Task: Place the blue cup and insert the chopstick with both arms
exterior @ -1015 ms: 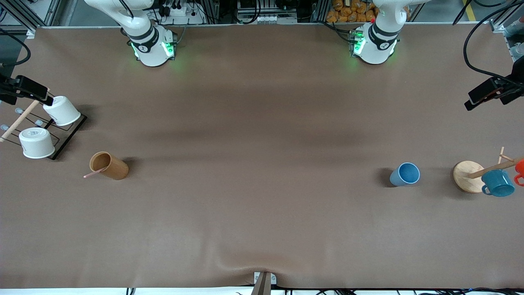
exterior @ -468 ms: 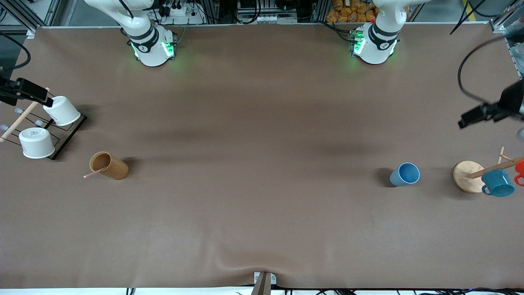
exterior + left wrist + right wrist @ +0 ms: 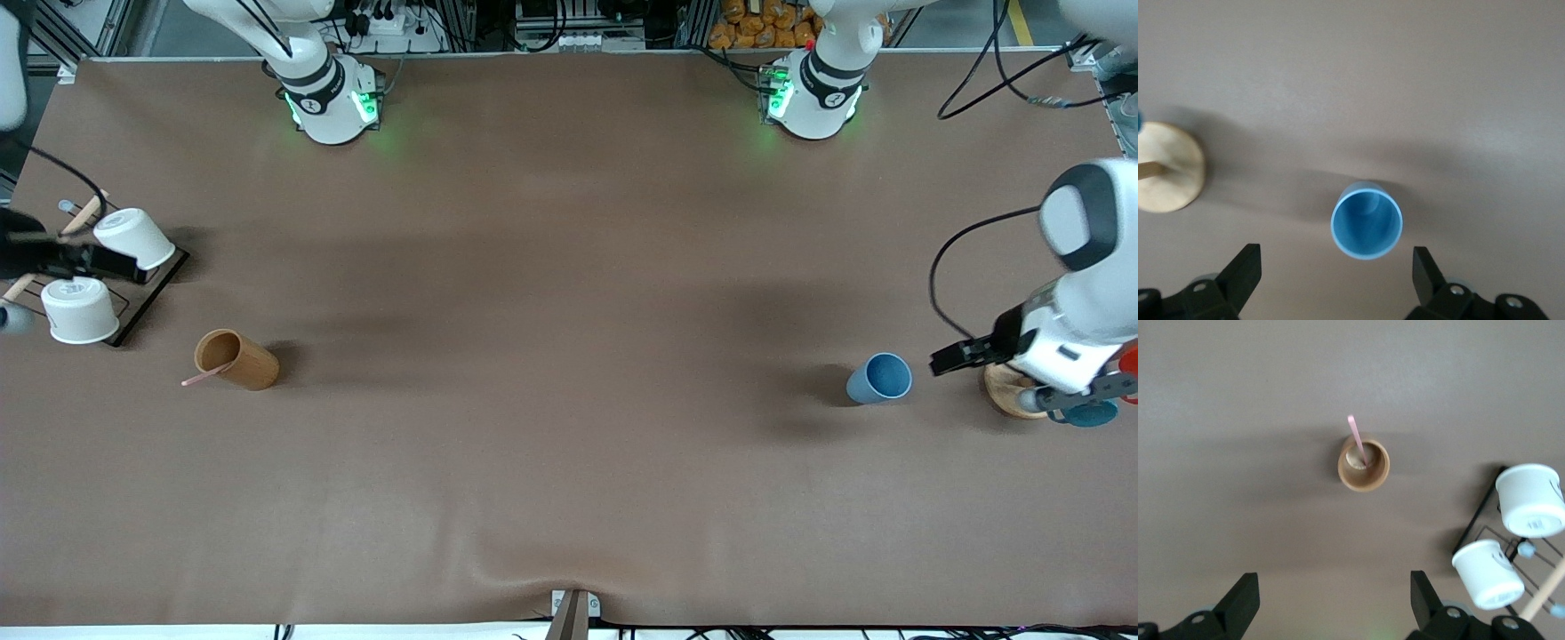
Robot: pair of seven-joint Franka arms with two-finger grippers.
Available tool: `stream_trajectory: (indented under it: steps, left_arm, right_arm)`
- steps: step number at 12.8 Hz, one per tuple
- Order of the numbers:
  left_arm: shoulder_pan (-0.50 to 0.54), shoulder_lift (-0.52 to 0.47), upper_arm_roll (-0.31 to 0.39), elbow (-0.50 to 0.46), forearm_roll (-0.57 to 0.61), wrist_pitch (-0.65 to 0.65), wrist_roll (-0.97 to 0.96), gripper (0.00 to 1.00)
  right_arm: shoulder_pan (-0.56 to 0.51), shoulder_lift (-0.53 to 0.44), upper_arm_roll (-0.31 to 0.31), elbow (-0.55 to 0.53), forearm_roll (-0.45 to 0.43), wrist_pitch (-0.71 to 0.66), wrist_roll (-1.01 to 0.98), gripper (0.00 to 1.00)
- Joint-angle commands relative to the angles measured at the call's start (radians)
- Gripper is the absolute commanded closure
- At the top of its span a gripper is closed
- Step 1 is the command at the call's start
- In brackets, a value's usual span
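Fingers of my left gripper (image 3: 1331,283) gape wide and empty, hanging over the upright blue cup (image 3: 880,378) at the front view's lower right. My right gripper (image 3: 1331,607), equally spread and empty, probably hovers above the chopstick (image 3: 1357,440) leaning in the brown cup (image 3: 1363,465).

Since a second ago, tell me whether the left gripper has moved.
Yes. The left gripper has come down toward the table, now still high above the blue cup, which has stayed put; its fingers are open.
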Motion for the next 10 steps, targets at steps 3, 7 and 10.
stream_trajectory:
  steps: [3, 7, 10]
  left_arm:
    - [0.045, 0.037, -0.003, -0.136, 0.023, 0.158, 0.054, 0.00]
    - [0.092, 0.112, -0.005, -0.148, 0.023, 0.234, 0.101, 0.00]
    - [0.087, 0.102, -0.008, -0.148, 0.023, 0.228, 0.101, 0.00]
  right_arm:
    - [-0.021, 0.124, 0.008, 0.015, -0.016, 0.159, -0.144, 0.00]
    - [-0.024, 0.242, 0.007, 0.017, -0.018, 0.236, -0.152, 0.00]
    - [-0.022, 0.299, 0.008, 0.015, -0.016, 0.298, -0.149, 0.00]
